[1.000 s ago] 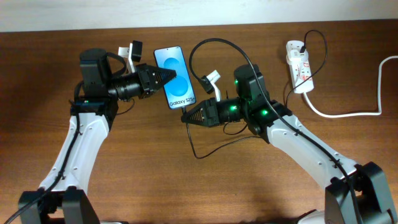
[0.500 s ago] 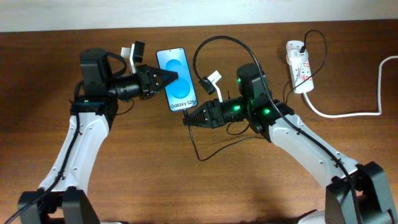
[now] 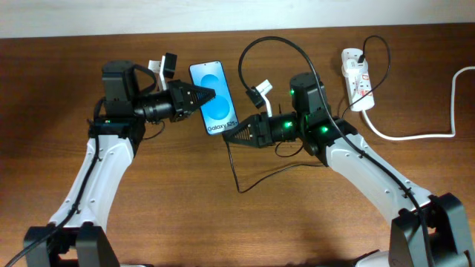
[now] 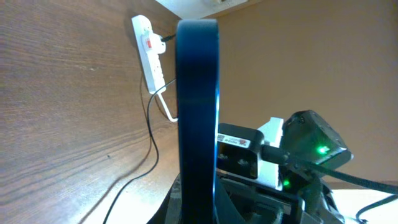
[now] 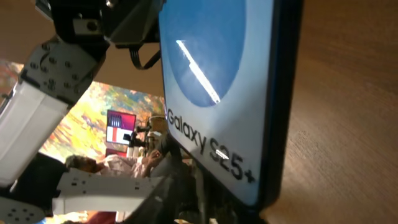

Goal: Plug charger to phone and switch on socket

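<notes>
While left gripper (image 3: 202, 95) clamped phone (image 3: 214, 98) mid-table | right gripper (image 3: 229, 139) opened beside charger (image 3: 271, 39) tip just at phone's bottom edge, mating unconfirmed | plug end looked seated in socket (image 3: 358, 80); switch-on likely pending.

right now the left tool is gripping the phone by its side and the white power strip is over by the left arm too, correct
Not quite. The left tool does grip the phone, but the white power strip lies on the right arm's side; the overhead view shows it.
</notes>
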You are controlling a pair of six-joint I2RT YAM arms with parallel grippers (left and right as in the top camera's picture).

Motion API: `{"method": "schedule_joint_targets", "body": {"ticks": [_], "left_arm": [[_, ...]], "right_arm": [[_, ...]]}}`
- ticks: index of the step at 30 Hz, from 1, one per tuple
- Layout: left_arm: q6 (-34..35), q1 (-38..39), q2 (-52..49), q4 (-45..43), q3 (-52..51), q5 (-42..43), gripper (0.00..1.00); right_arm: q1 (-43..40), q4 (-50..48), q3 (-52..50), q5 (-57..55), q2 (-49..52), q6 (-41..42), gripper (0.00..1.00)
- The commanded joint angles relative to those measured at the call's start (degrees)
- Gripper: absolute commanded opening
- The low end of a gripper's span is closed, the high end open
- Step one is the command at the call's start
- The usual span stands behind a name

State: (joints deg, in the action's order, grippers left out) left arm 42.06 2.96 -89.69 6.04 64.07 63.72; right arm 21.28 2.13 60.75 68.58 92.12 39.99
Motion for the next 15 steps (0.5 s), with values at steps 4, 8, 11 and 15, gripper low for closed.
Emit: {"method": "schedule_joint_targets", "body": {"ticks": [4,8,11,15], "left_arm": [[-0.4,3.2,0.3,-1.6,-2.4,10.8,0.0],[0.9,1.5,0.3,-3.0,-2.4,10.3,0.0],[2.4,0.5,0.3,-3.0,-2.4,10.3,0.0],[7.7,0.1,0.3,-7.3,-2.4,10.4,0.0]], "right_arm": [[-1.8,1.0,4.1,-7.5,-0.8,-3.9,0.31],[-1.7,3.3,4.1,-4.2,-0.8,-8.1,0.31],[-1.7,3.7,4.1,-3.7,-0.8,-8.3,0.36],[-1.7,6.4,4.1,-5.0,-0.8,-8.3,0.38]]}}
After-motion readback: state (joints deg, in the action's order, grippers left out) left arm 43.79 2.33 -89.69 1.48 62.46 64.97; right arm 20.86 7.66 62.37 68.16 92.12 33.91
